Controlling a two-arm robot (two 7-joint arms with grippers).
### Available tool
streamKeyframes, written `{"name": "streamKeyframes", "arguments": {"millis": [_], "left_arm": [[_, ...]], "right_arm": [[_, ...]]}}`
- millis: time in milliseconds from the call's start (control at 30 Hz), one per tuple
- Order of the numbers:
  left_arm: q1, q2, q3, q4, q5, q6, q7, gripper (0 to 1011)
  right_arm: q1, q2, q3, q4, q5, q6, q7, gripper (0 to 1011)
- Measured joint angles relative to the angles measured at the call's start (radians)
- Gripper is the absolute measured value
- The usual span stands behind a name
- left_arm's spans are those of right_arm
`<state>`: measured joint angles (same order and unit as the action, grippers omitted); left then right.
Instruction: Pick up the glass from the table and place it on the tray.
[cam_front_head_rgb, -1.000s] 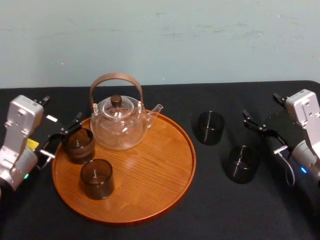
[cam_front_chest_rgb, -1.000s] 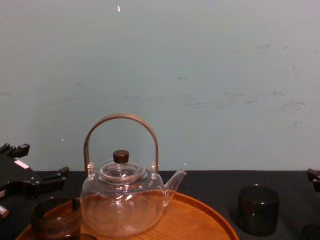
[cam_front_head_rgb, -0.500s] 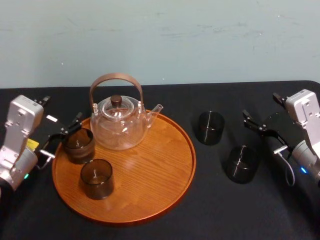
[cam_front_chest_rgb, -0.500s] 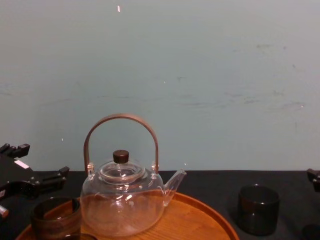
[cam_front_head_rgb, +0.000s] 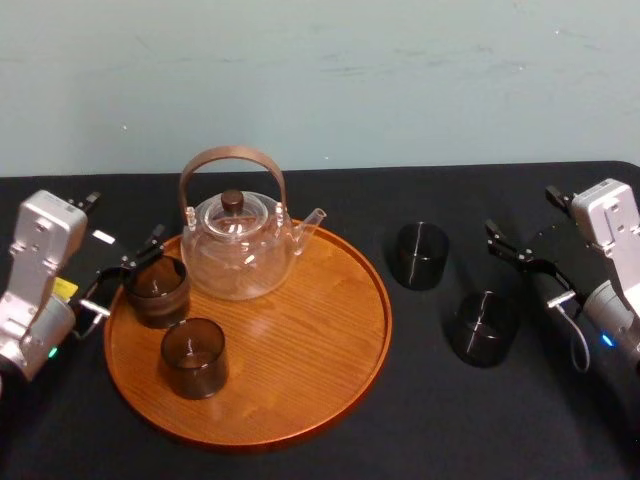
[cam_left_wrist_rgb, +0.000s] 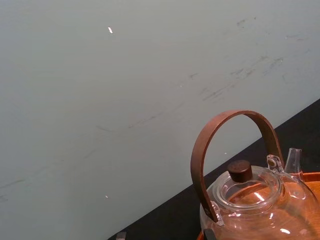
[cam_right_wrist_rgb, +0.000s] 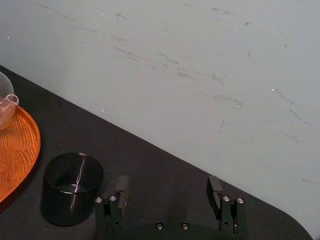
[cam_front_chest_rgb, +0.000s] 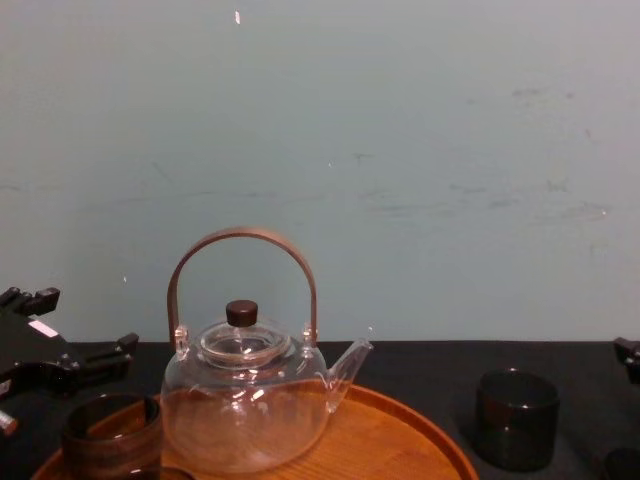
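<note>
The round wooden tray (cam_front_head_rgb: 330, 390) holds a clear teapot (cam_front_head_rgb: 238, 245) and two dark glasses (cam_front_head_rgb: 157, 290) (cam_front_head_rgb: 193, 357). Two more dark glasses stand on the black table right of the tray, one farther back (cam_front_head_rgb: 419, 255) and one nearer (cam_front_head_rgb: 482, 327). My right gripper (cam_front_head_rgb: 530, 220) is open, hovering just right of these two with nothing between its fingers. In the right wrist view the open gripper (cam_right_wrist_rgb: 167, 187) has a table glass (cam_right_wrist_rgb: 72, 187) beside it, outside the fingers. My left gripper (cam_front_head_rgb: 120, 222) is open at the tray's left edge, by the rear tray glass.
A black cloth covers the table (cam_front_head_rgb: 450, 420) and a pale wall stands behind it. The chest view has the teapot (cam_front_chest_rgb: 245, 400) over the tray (cam_front_chest_rgb: 400, 430), a table glass (cam_front_chest_rgb: 515, 418) at the right and the left gripper (cam_front_chest_rgb: 70, 325) at the left.
</note>
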<state>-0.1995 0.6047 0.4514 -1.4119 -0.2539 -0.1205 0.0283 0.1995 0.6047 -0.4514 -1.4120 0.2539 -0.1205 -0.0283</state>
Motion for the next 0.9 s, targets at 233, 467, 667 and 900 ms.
{"name": "streamKeyframes", "arguments": {"millis": [233, 467, 667, 900], "left_arm": [[0.000, 0.000, 0.000, 0.000, 0.000, 0.000, 0.000, 1001], [0.000, 0.000, 0.000, 0.000, 0.000, 0.000, 0.000, 1001], [0.000, 0.000, 0.000, 0.000, 0.000, 0.000, 0.000, 1001], [0.000, 0.000, 0.000, 0.000, 0.000, 0.000, 0.000, 1001]], "right_arm": [[0.000, 0.000, 0.000, 0.000, 0.000, 0.000, 0.000, 1002], [0.000, 0.000, 0.000, 0.000, 0.000, 0.000, 0.000, 1002], [0.000, -0.004, 0.003, 0.003, 0.001, -0.012, 0.026, 1002], [-0.054, 0.021, 0.021, -0.065, 0.008, -0.020, 0.066, 1002]]}}
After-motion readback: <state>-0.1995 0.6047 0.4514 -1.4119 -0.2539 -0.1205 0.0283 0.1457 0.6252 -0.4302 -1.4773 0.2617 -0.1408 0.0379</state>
